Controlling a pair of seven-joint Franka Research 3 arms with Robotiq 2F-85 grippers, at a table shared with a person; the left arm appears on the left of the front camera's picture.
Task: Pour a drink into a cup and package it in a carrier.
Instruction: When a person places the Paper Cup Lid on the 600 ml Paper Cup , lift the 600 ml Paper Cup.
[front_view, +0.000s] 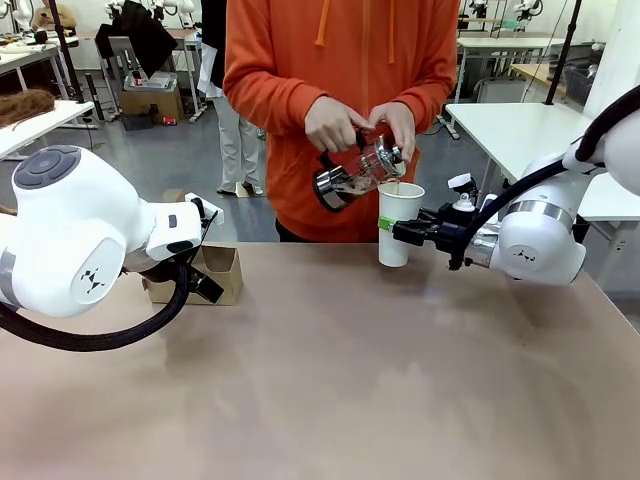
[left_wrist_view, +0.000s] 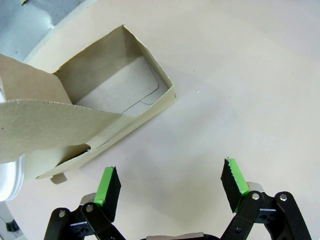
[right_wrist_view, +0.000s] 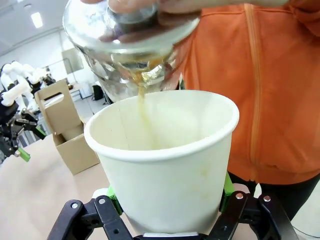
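At the far edge of the tan table (front_view: 330, 380), my right gripper (front_view: 395, 230) clamps the white paper cup (front_view: 401, 205) upright beneath a tilted glass pitcher (front_view: 355, 172) pouring brown drink (right_wrist_view: 142, 107). My left gripper (left_wrist_view: 172, 185) gapes wide near the brown cardboard carrier (left_wrist_view: 115, 85).

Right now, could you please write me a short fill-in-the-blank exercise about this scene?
The right gripper has its jaws ____ on the tall white paper cup.
The person's hands tilt the clear glass ____ above it, pouring the dark brown drink in.
The left gripper, jaws ____, hovers near the small brown cardboard carrier.
Missing words: shut; pitcher; open.
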